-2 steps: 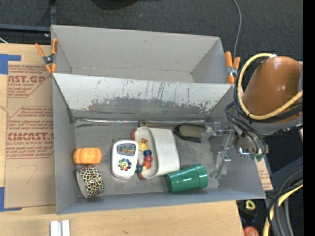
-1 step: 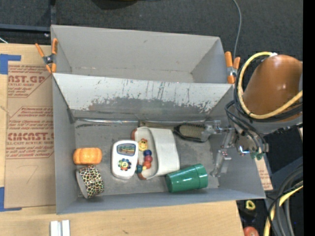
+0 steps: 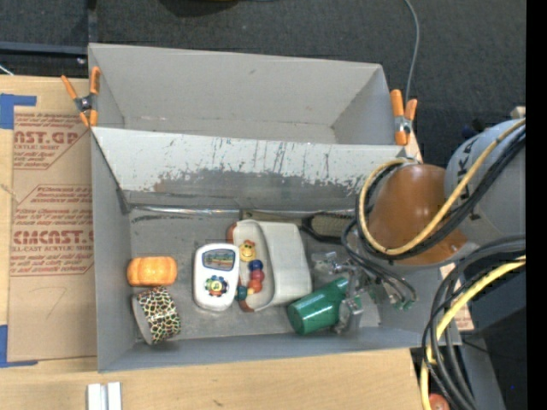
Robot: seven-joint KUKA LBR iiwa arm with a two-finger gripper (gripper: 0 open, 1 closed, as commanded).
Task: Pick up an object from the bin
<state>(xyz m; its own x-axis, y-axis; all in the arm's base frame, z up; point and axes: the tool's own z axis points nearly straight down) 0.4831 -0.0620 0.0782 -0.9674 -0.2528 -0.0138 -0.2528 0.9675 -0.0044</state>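
Green cup, lying on its side at the front right of the bin, close to the front wall and just below the white bead toy. Right next to the gripper, which sits at its right end under all the cables. Looks like hard plastic, so probably light and stiff, maybe a bit slick on the round side. Doesn't look fragile. Best bet for a hold: pinch across the body from above, or over the rim at the open end, not along the length. Likely to roll or squirt out if caught off-centre. Can't tell whether the gripper is apart or together, too cluttered there. Can't tell either whether touching the cup or just beside it. Toy phone, orange lump and leopard-print roll well off to the left, out of the way
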